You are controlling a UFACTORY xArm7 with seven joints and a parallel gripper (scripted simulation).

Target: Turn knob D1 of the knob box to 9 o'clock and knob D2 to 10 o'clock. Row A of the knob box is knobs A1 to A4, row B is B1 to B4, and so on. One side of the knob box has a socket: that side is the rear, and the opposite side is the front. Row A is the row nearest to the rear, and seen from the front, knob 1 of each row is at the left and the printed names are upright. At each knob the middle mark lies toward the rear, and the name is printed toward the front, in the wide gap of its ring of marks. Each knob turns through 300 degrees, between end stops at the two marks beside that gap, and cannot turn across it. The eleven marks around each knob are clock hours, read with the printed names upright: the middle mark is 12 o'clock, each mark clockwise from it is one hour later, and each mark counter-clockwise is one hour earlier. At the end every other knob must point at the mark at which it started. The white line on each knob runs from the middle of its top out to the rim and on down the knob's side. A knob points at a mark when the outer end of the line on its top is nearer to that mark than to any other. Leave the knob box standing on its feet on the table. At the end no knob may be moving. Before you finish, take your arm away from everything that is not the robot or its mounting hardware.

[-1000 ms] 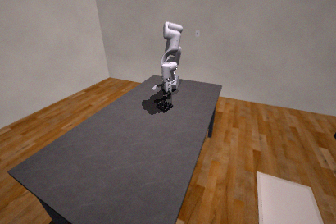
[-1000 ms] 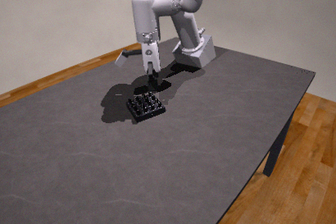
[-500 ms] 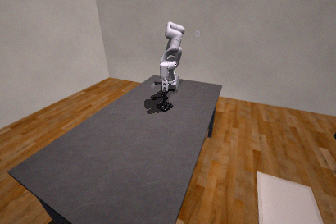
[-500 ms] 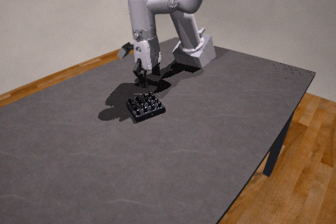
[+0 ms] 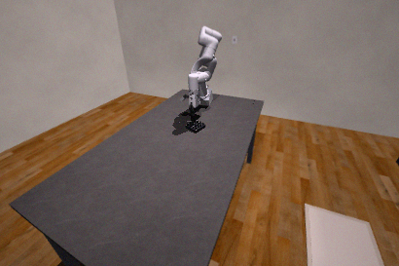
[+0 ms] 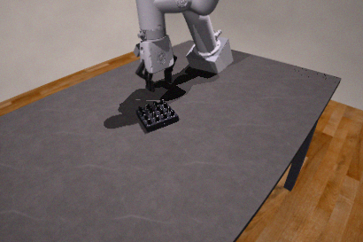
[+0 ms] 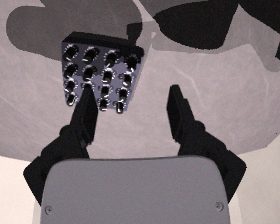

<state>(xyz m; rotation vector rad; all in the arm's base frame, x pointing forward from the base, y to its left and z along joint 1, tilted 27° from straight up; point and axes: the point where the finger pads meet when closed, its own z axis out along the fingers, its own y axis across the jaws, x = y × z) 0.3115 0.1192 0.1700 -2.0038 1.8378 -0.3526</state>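
Observation:
The knob box (image 6: 157, 113) is a small black block with several rows of dark knobs. It stands on the grey table near the arm's base, and it also shows in the top view (image 5: 195, 126). In the wrist view the knob box (image 7: 101, 72) lies at the upper left, and its knob lines are too small to read. My gripper (image 6: 158, 80) hangs above the table, behind the box and clear of it. Its two black fingers stand apart with nothing between them. The left finger's tip overlaps the box's near edge in the wrist view.
The arm's base (image 6: 210, 58) stands on the table behind the box. The table's right edge (image 6: 305, 137) drops to a wooden floor. A white panel (image 5: 341, 236) lies on the floor at the front right.

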